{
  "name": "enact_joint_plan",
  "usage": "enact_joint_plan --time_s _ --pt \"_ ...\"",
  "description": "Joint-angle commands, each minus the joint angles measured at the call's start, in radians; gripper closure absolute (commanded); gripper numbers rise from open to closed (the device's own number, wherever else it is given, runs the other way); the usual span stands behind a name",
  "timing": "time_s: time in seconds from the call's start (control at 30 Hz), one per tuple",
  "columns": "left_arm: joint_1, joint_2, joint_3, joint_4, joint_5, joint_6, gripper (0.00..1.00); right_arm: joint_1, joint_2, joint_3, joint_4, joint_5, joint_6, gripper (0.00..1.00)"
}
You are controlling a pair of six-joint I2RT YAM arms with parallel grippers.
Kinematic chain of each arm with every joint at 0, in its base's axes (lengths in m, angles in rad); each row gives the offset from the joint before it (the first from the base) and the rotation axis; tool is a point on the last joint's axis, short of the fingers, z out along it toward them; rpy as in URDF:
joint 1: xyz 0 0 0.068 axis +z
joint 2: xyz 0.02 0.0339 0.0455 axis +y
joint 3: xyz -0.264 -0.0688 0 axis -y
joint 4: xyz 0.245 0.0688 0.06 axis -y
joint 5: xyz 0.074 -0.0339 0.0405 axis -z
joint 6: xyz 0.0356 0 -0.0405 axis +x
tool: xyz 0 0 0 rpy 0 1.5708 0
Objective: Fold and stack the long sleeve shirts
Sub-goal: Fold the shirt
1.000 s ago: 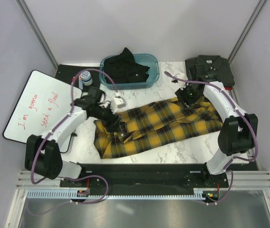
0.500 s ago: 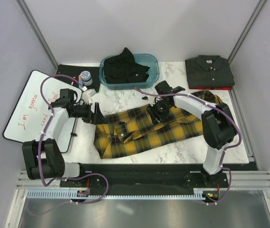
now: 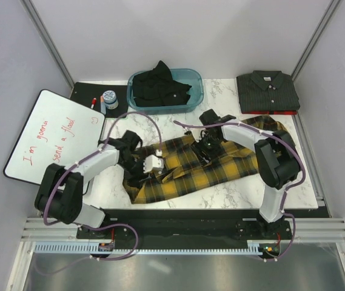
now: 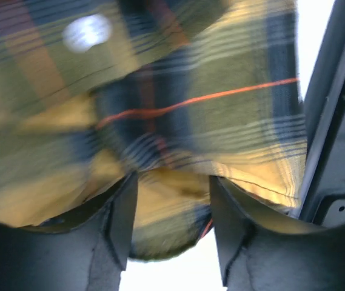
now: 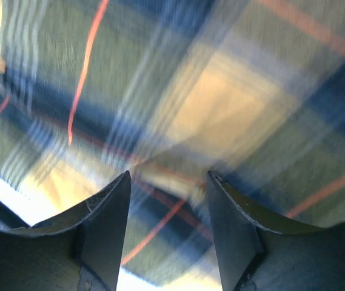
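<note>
The yellow-and-black plaid shirt (image 3: 221,167) lies spread across the marble table. My left gripper (image 3: 143,173) is down on its left, collar end. In the left wrist view the gripper (image 4: 172,182) is open, with a bulge of the plaid cloth (image 4: 221,109) and its hem lying between the fingers (image 4: 122,212). My right gripper (image 3: 205,148) sits over the shirt's middle, open (image 5: 167,179), with flat plaid cloth (image 5: 221,109) under it. The charcoal shirt (image 3: 268,91) is folded at the back right. The black shirt (image 3: 160,88) is heaped in a teal bin (image 3: 195,79).
A whiteboard (image 3: 54,136) with red writing lies at the left, partly under my left arm. Behind it a black mat (image 3: 84,92) holds a small jar (image 3: 109,99) and a marker (image 3: 93,102). A red edge (image 3: 269,112) shows under the charcoal shirt. Grey walls close in on three sides.
My left gripper swung from the table left of the shirt onto its collar end and narrowed. The right gripper moved from the right sleeve to the shirt's middle. The shirt's left part is bunched.
</note>
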Motion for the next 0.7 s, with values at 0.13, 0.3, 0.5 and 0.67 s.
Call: enact_joint_plan --time_s 0.13,0.3,0.5,0.67 --pt "-0.346 0.110 0.000 0.049 -0.085 -0.050 0.49 -0.236 -0.235 0.038 -0.232 0.005 -0.072 0.36" --pt "-0.494 0.156 0.064 0.034 -0.032 -0.124 0.51 -0.390 -0.241 0.051 -0.283 0.072 -0.119 0.37" --pt "-0.641 0.224 0.180 0.034 0.088 -0.271 0.52 -0.415 -0.203 0.051 -0.256 0.126 -0.116 0.39" --pt "-0.776 0.306 0.302 0.038 0.179 -0.391 0.52 -0.441 -0.201 0.061 -0.256 0.108 -0.102 0.39"
